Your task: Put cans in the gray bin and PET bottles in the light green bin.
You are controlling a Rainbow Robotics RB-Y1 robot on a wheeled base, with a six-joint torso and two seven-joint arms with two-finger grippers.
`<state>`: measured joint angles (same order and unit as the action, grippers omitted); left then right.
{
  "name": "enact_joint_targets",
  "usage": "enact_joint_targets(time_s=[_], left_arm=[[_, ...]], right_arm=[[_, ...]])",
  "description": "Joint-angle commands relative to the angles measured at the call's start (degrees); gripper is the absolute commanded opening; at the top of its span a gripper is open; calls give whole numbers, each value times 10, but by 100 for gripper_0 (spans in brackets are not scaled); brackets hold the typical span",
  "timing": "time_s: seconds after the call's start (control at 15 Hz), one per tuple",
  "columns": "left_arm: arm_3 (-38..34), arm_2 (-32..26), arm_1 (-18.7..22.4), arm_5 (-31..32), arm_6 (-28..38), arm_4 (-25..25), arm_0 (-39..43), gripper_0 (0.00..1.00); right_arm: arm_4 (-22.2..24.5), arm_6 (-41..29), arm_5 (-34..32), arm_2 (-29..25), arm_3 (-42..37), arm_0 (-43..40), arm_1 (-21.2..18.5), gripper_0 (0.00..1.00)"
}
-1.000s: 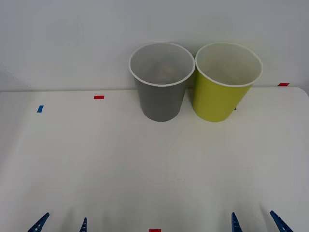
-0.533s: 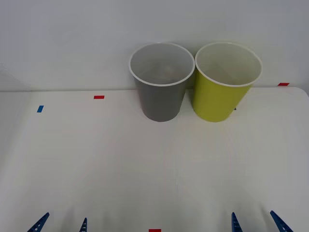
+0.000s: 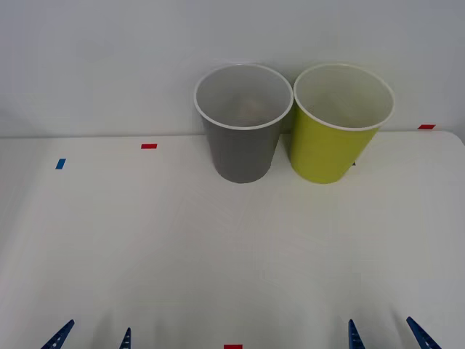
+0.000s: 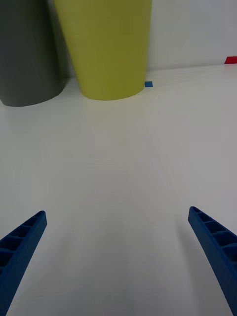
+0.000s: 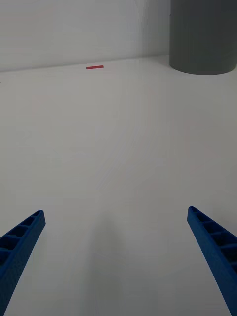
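Bins, two, upright at the far edge of the white table, against the pale wall.

Item 1: gray bin, tall, tapered, round, white rim, pale inside. Stands on the robot's left of its neighbour. A faint shape lies at its bottom; cannot tell what it is.

Item 2: light green bin, same shape, yellow-green wall, white rim, pale inside. Stands just beside the gray bin; rims very close, contact cannot be told from the front view. In the right wrist view the two lower walls stand slightly apart at the table.

Item 3: left gripper, at the near edge of the table on the robot's left, well apart from both bins. Blue ribbed fingers spread wide, holding nothing.

Item 4: right gripper, at the near edge on the robot's right, well apart from both bins. Blue ribbed fingers spread wide, holding nothing.

Item 5: tape marks on the table: red mark left of the gray bin, blue mark farther left, red mark at the far right edge, red mark at the near edge between the grippers, small blue mark at the foot of the light green bin.
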<state>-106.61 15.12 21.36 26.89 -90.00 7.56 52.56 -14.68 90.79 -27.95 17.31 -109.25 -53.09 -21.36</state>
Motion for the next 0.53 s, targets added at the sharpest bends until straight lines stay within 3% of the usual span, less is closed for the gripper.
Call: enact_joint_targets(time_s=[0.07,0.53], left_arm=[[0,0,0,0,0,0,0,100],[0,0,0,0,0,0,0,100]], right_arm=[[0,0,0,0,0,0,0,100],[0,0,0,0,0,0,0,100]])
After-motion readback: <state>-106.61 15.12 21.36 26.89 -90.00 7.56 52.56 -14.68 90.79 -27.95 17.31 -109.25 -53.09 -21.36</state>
